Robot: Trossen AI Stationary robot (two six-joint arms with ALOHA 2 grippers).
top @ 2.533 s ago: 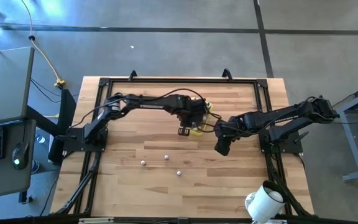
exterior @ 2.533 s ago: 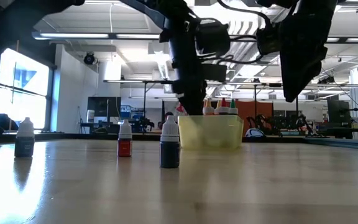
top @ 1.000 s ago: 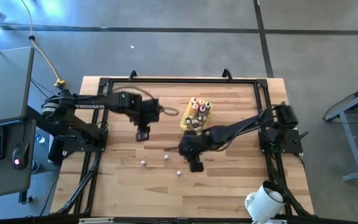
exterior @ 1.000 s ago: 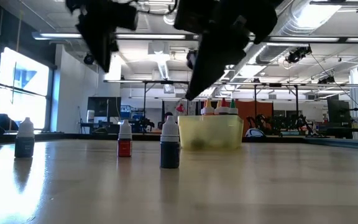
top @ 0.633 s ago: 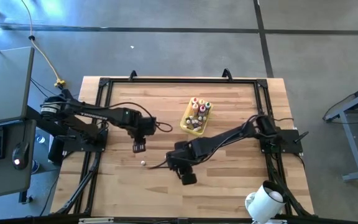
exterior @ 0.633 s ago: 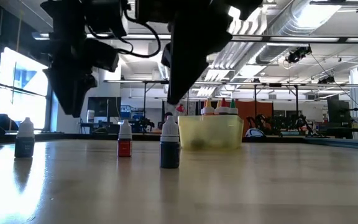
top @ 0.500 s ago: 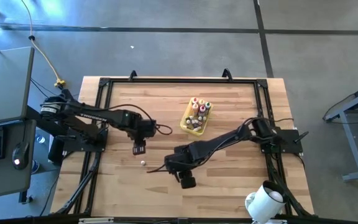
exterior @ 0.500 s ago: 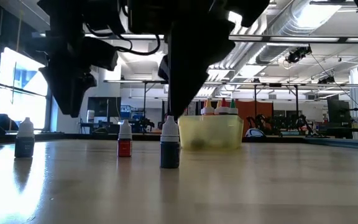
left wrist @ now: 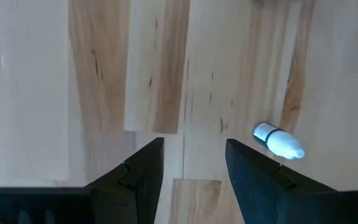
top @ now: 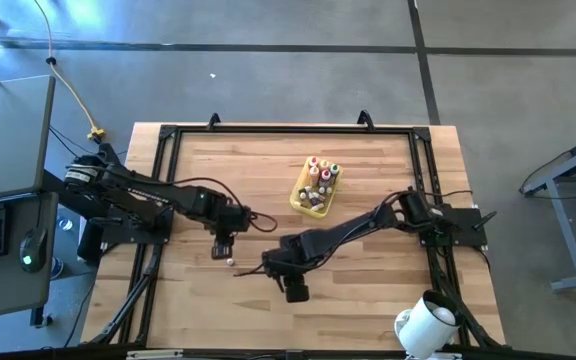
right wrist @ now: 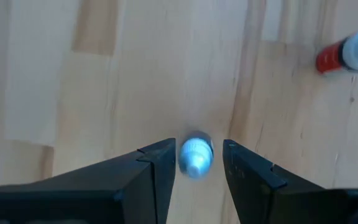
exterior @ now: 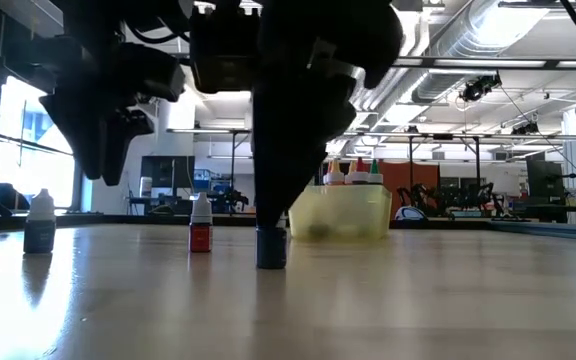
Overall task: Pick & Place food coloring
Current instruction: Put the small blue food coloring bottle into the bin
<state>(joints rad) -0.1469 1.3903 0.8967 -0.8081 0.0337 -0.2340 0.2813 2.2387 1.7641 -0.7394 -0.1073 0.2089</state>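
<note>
Three small food coloring bottles stand upright on their bases on the wooden table. The nearest, dark-bodied one (exterior: 271, 248) (right wrist: 195, 155) has my right gripper (right wrist: 196, 146) (top: 290, 285) lowered over it from above, open, one finger on each side of its cap with a narrow gap showing. A red bottle (exterior: 200, 225) (right wrist: 345, 56) stands behind it. My left gripper (left wrist: 194, 144) (top: 221, 247) hangs open above the table beside the whitish-capped bottle (left wrist: 278, 141) (top: 230, 262) (exterior: 40, 222). The yellow tray (top: 298, 195) holds several more bottles.
The yellow tray (exterior: 353, 212) stands toward the table's far side, behind the loose bottles. Black frame rails (top: 288, 128) run along the table's edges. A white cylindrical object (top: 426, 322) sits at the near right corner. A cable (top: 258, 222) trails from the left wrist.
My right gripper has moved toward the near left and come down over the nearest dark bottle, its fingers now hiding the cap in the low view. My left gripper has moved toward the near edge, closer to the whitish-capped bottle. The bottles have stayed put.
</note>
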